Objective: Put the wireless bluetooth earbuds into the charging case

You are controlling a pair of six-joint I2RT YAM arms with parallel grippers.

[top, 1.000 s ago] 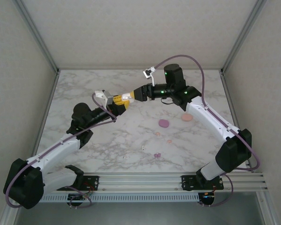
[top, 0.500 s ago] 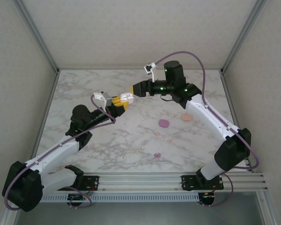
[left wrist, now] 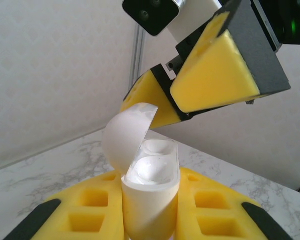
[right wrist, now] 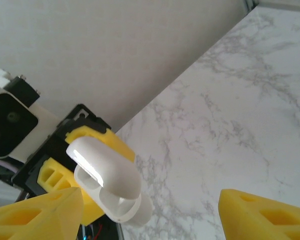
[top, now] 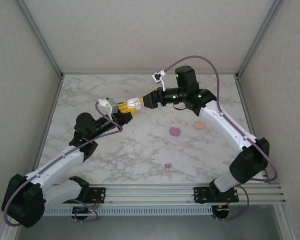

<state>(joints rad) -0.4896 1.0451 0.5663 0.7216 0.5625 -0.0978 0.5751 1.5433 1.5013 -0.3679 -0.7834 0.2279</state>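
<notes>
Claw on the left (top: 127, 107) is clamped on the white charging case (left wrist: 151, 197), held upright above the tabletop (top: 89, 95) with its lid swung open. Right claw (top: 142, 101) stands wide just beside that lid; contact unclear. Earbuds (top: 168, 143) lie on the marble further right, near a purple case (top: 175, 131) and a peach case (top: 200, 125).

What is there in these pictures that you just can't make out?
- Top view: the tiny specks on the table, too small to tell their shape.
- Left wrist view: whether the white case's hollows are filled or empty; it is white on white.
- Right wrist view: the right gripper's fingers, cut off by the bottom edge.
</notes>
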